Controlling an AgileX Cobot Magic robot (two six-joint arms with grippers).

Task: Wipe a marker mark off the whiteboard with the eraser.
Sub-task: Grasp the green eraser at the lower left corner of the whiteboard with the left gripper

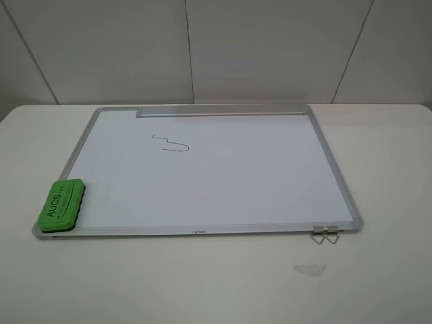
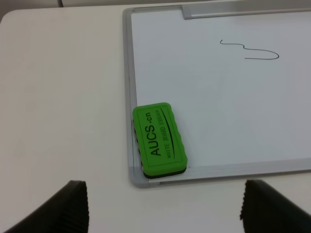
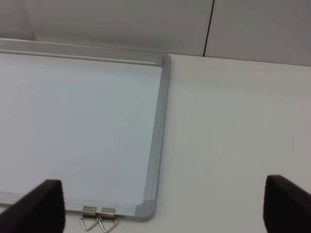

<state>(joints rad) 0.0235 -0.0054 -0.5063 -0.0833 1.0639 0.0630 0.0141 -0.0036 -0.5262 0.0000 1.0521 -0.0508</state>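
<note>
Near the far-left part of the whiteboard (image 1: 236, 175) sits the marker mark (image 1: 170, 143), a thin dark squiggle, untouched. Eraser (image 1: 61, 200) lies flat, lettering up, on the board's near-left corner, overlapping the frame, well apart from the mark. Silver tray strip (image 1: 223, 110) runs along the far edge; two metal clips (image 1: 325, 234) at the near-right corner. Board lies flat on white table (image 1: 378, 169). Left gripper (image 2: 165, 194) is partly open, holding nothing, near the eraser. Right gripper (image 3: 165, 204) is spread wide, holding nothing, well above the table.
</note>
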